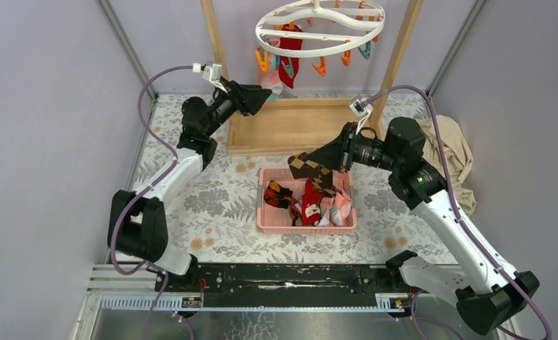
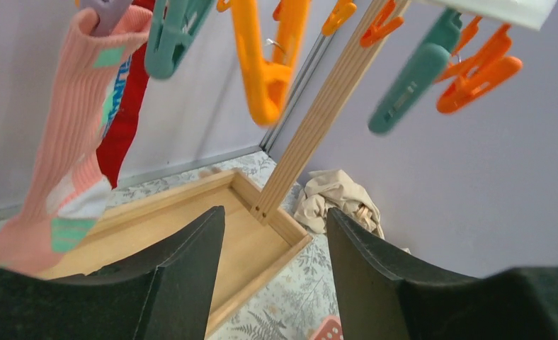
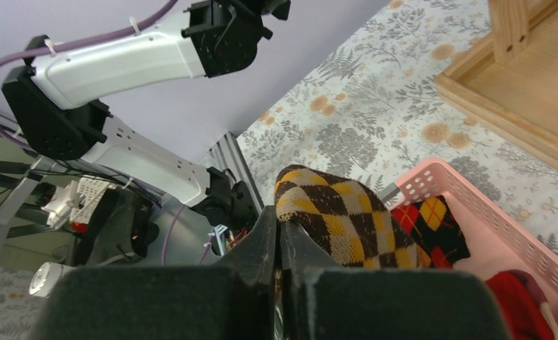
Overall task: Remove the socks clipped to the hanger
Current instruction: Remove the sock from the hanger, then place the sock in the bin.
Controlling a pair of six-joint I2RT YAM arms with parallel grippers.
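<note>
Over the basket [image 1: 306, 228], right pincer [image 3: 282, 221] clamps argyle sock [image 3: 333, 212]; left pincer [image 2: 275, 211] seemingly half open

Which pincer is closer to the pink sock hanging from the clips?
The left. The left pincer sits open beside the pink sock; the right pincer is over the far edge of the pink basket, shut on an argyle sock.
</note>
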